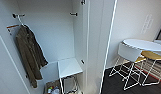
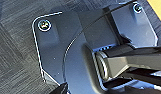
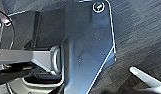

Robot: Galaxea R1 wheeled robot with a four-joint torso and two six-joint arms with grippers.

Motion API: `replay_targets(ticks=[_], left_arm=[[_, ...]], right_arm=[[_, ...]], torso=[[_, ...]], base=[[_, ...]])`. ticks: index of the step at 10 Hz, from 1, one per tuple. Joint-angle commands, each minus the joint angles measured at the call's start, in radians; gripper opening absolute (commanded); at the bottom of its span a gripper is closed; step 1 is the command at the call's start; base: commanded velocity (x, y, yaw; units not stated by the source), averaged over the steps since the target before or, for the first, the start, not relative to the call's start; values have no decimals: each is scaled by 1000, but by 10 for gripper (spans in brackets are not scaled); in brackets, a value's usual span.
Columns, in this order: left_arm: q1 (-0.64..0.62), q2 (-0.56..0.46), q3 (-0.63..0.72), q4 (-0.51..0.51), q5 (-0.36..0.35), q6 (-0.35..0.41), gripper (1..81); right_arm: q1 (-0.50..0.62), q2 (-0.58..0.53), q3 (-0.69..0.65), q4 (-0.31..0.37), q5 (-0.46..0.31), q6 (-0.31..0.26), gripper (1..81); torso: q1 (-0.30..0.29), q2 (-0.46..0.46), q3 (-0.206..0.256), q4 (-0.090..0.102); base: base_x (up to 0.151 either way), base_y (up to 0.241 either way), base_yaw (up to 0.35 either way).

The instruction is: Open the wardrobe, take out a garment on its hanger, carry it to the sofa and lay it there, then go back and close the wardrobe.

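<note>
Olive-green jacket (image 1: 29, 56) hangs inside open wardrobe (image 1: 56, 32).

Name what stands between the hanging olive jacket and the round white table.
In the head view, the wardrobe's open right door stands between the olive jacket and the round table.

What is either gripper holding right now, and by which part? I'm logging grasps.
It cannot be told: neither wrist view makes the fingers clear. The olive-green jacket hangs in the open white wardrobe.
</note>
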Motion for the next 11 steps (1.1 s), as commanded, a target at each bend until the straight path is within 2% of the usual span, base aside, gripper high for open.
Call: replay_targets(ticks=[1, 11], left_arm=[[-44, 1, -3, 9, 46, 7, 811], [-43, 4, -3, 11, 46, 9, 811]], right_arm=[[32, -3, -1, 3, -53, -1, 811], [31, -1, 2, 3, -53, -1, 811]], torso=[[0, 0, 0, 0], [0, 0, 0, 0]], base=[[0, 0, 351], [0, 0, 325]])
